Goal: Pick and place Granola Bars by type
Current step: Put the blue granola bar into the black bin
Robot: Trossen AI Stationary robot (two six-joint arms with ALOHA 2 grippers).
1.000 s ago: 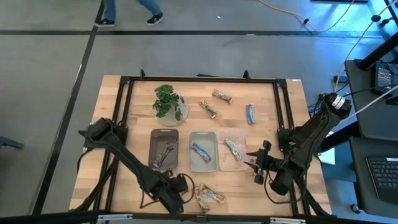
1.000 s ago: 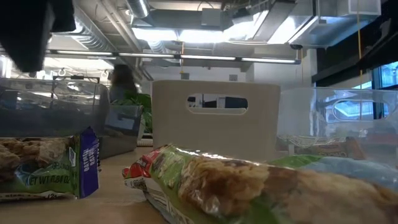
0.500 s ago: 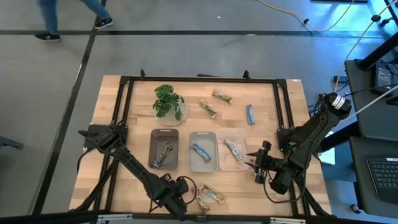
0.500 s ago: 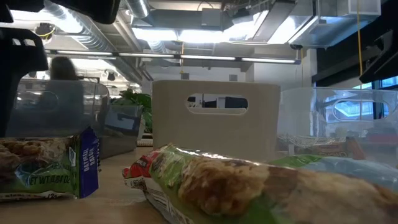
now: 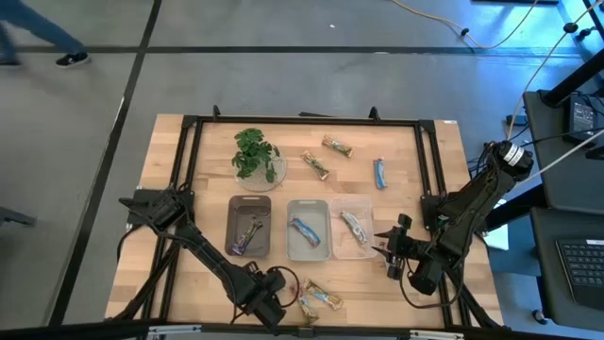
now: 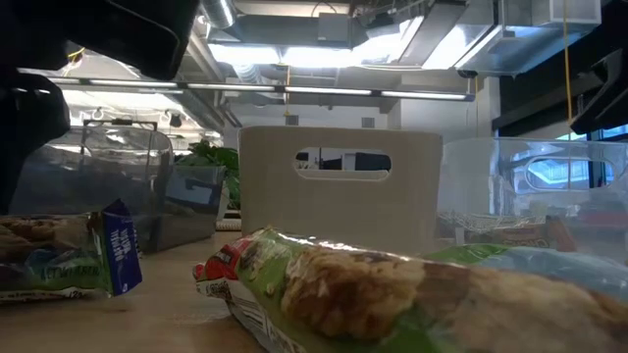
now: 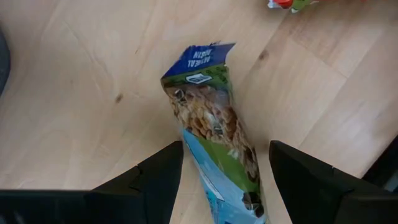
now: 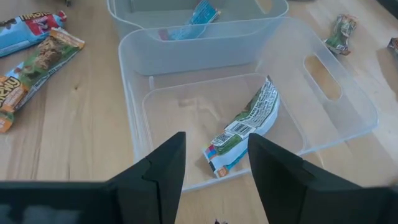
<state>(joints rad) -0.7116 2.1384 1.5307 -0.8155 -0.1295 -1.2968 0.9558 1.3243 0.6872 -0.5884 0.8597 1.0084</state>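
My left gripper (image 7: 224,186) is open low at the table's near edge (image 5: 283,291), a finger on each side of a green bar with a blue end (image 7: 208,118) that lies flat on the wood (image 6: 59,263). A second bar with a red end (image 6: 392,294) lies just right of it (image 5: 323,298). My right gripper (image 8: 217,171) hangs open by the clear bin (image 8: 348,106), where one green-and-white bar (image 8: 245,127) lies. The dark bin (image 5: 249,227) holds a purple bar, the grey bin (image 5: 308,229) a blue one. Three more bars (image 5: 317,165) (image 5: 337,145) (image 5: 379,173) lie on the far side. My left gripper comes at the green bar from almost straight above, its fingers (image 7: 155,180) standing along the bar's two long sides near the end away from the blue tip. A strip of wood shows between each finger and the wrapper; I cannot tell whether they touch it.
A leafy plant on a round dish (image 5: 255,156) stands on the far left, behind the dark bin. A black frame (image 5: 302,120) runs around the work area. Bare wood lies between the bins and the near edge. A person walks on the floor beyond the table (image 5: 38,38).
My left gripper has come down toward the near-edge bar and now stands low over it. In the low view that bar has slid a little toward the picture's left and turned, its blue end now narrower. The right arm has sunk slightly.
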